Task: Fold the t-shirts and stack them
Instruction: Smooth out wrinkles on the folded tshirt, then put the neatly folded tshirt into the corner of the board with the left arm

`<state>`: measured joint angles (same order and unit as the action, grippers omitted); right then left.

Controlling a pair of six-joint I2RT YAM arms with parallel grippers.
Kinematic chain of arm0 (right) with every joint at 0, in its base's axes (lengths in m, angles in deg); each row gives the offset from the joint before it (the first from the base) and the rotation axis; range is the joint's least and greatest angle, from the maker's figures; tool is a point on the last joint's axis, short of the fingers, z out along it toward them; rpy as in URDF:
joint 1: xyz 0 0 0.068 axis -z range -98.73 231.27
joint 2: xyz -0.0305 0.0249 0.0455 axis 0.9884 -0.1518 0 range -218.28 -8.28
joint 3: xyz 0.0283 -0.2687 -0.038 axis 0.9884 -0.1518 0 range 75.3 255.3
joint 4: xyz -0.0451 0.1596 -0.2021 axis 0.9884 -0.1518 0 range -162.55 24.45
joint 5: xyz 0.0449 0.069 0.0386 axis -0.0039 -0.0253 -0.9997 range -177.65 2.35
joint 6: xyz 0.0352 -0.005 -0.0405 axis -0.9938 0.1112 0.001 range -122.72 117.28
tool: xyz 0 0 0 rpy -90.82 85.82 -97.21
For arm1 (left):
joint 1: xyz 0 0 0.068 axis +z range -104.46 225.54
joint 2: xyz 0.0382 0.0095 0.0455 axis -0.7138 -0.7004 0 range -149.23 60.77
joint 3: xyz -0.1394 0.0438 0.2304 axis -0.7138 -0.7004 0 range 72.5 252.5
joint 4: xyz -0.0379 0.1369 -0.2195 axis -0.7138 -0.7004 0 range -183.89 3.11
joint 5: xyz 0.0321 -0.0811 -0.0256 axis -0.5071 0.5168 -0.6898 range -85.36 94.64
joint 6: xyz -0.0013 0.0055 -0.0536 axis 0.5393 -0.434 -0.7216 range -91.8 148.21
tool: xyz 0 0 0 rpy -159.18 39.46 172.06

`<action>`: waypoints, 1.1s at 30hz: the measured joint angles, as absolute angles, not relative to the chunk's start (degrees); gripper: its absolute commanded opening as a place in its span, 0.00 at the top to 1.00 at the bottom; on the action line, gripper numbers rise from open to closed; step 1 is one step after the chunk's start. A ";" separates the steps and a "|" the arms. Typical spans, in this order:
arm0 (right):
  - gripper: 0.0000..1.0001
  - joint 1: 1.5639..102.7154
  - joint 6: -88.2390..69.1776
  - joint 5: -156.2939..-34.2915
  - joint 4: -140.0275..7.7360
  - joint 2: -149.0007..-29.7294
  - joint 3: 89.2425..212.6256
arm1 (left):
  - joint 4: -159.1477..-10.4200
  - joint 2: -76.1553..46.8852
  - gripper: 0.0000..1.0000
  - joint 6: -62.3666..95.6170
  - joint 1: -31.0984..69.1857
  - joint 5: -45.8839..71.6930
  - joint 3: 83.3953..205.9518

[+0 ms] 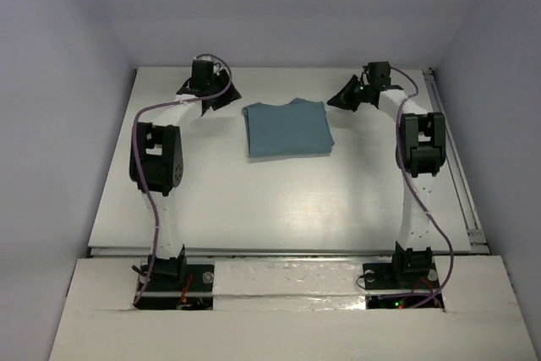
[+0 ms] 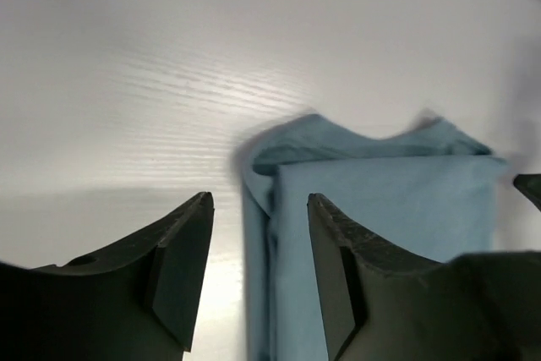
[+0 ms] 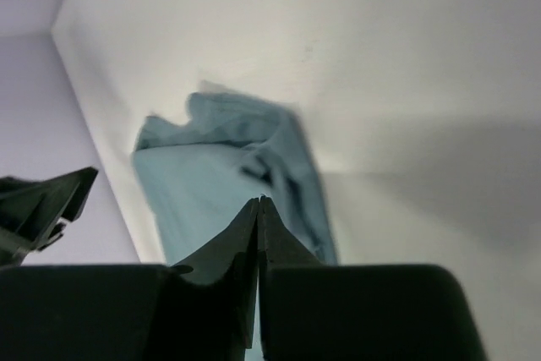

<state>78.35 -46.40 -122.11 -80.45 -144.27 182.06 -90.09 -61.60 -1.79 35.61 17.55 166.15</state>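
Note:
The teal t-shirt lies folded into a neat rectangle at the far middle of the white table. It shows in the left wrist view and in the right wrist view. My left gripper is open and empty just left of the shirt's far left corner; in its own view the jaws straddle the shirt's left edge from above. My right gripper is shut and empty, just off the shirt's far right corner; its closed tips hover over the cloth.
The white table is boxed in by pale walls on the left, far and right sides. A metal rail runs along the table's right edge. The arm bases stand at the near edge.

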 measured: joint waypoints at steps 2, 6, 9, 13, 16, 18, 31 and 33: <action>0.78 78.59 -45.76 -121.96 -81.12 -141.67 181.62 | -89.46 -56.28 0.54 -0.99 35.72 17.51 163.20; 0.43 78.52 -43.34 -121.58 -81.43 -132.05 176.95 | -87.53 -43.17 0.55 0.15 35.48 18.95 153.98; 0.29 78.46 -39.95 -120.43 -81.56 -120.31 169.30 | -85.11 -33.47 0.54 0.41 35.50 20.48 145.06; 0.20 78.46 -36.56 -119.31 -79.55 -104.90 156.64 | -83.86 -24.98 0.46 0.68 36.05 22.45 135.86; 0.18 78.46 -35.91 -118.96 -78.09 -93.56 144.20 | -83.25 -22.41 0.39 0.74 36.31 23.71 131.66; 0.18 78.46 -35.95 -118.98 -77.50 -87.72 136.88 | -83.10 -23.50 0.39 0.76 36.33 25.09 130.74; 0.18 78.22 -33.83 -117.63 -85.12 -73.89 129.43 | -79.20 -51.34 0.26 -0.77 36.18 34.55 140.21; 0.18 78.22 -33.76 -117.43 -85.93 -72.75 129.43 | -79.31 -54.23 0.26 -0.74 35.81 34.18 143.40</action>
